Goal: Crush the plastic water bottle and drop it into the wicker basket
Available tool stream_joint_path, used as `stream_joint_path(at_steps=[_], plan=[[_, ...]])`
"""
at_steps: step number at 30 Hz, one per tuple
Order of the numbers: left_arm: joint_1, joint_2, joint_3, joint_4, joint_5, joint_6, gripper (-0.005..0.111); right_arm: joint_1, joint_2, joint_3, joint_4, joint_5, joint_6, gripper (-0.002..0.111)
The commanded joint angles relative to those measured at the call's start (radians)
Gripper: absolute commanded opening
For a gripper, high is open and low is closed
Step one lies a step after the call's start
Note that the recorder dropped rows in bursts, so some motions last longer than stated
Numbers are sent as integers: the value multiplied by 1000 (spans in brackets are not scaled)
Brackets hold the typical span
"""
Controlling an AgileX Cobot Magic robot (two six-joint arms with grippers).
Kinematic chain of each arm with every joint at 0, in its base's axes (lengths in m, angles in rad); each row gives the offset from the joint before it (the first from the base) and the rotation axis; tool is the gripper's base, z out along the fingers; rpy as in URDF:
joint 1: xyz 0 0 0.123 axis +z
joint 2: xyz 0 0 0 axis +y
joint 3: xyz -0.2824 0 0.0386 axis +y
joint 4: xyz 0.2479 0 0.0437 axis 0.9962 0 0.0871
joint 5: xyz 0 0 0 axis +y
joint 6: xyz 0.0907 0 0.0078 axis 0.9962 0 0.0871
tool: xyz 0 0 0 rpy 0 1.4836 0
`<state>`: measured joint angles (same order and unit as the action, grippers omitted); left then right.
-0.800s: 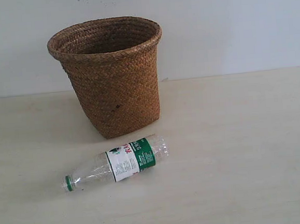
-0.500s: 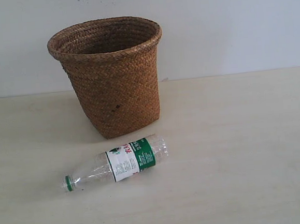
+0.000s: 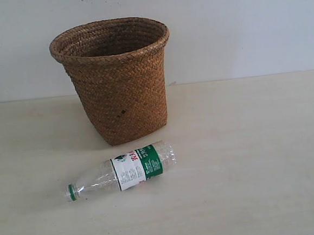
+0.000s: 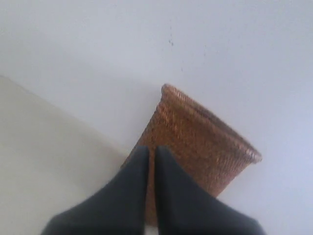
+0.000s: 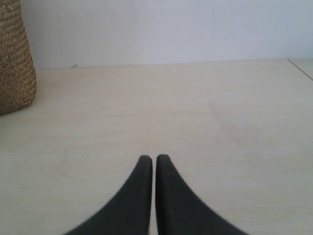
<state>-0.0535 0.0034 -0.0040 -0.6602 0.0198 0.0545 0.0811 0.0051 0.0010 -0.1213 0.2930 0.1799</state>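
Shows, from the exterior view alone, the plastic water bottle (image 3: 123,172) lying uncrushed on its side on the table (image 3: 247,159), green cap (image 3: 71,191) toward the near left, base just in front of the upright wicker basket (image 3: 116,82) and apart from it. Catches, from the left wrist, the left pincer (image 4: 151,149) pressed together and empty before the basket's woven wall, without the bottle. Gives, from the right wrist, the right pincer (image 5: 153,157) likewise pressed together on nothing over bare table, with only the basket's edge in frame.
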Motion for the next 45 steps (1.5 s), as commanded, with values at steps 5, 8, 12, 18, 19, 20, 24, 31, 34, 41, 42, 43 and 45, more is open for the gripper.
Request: stream_joint_path(at_steps=[5, 8, 12, 18, 19, 20, 24, 31, 34, 41, 42, 43, 45], plan=[[2, -3, -68, -92, -64, -8, 4, -6, -5, -1, -4, -5, -3, 0], [2, 64, -203, 20, 82, 1, 4, -6, -5, -1, -4, -5, -3, 0], [2, 298, -413, 92, 342, 212, 4, -6, -5, -1, -4, -5, -3, 0], [2, 696, -671, 92, 742, 565, 4, -6, -5, -1, -4, -5, -3, 0], [2, 756, -696, 95, 780, 590, 4, -6, -5, -1, -4, -5, -3, 0], [2, 801, -712, 95, 798, 595, 4, -6, -5, -1, -4, -5, -3, 0], [2, 1007, -759, 137, 828, 614, 4, -6, -5, -1, -4, -5, -3, 0], [-19, 1320, -805, 238, 822, 763, 4, -6, -5, -1, -4, -5, -3, 0], [-63, 1390, -826, 268, 767, 807, 4, -6, -5, -1, -4, -5, -3, 0], [-186, 1477, -861, 447, 692, 801, 13, -6, -5, -1, -4, -5, -3, 0], [-200, 1490, -861, 486, 681, 787, 18, -6, -5, -1, -4, -5, -3, 0], [-212, 1503, -861, 521, 668, 770, 25, -6, -5, -1, -4, -5, -3, 0], [-227, 1526, -861, 566, 638, 758, 37, -6, -5, -1, -4, 21, -3, 0]])
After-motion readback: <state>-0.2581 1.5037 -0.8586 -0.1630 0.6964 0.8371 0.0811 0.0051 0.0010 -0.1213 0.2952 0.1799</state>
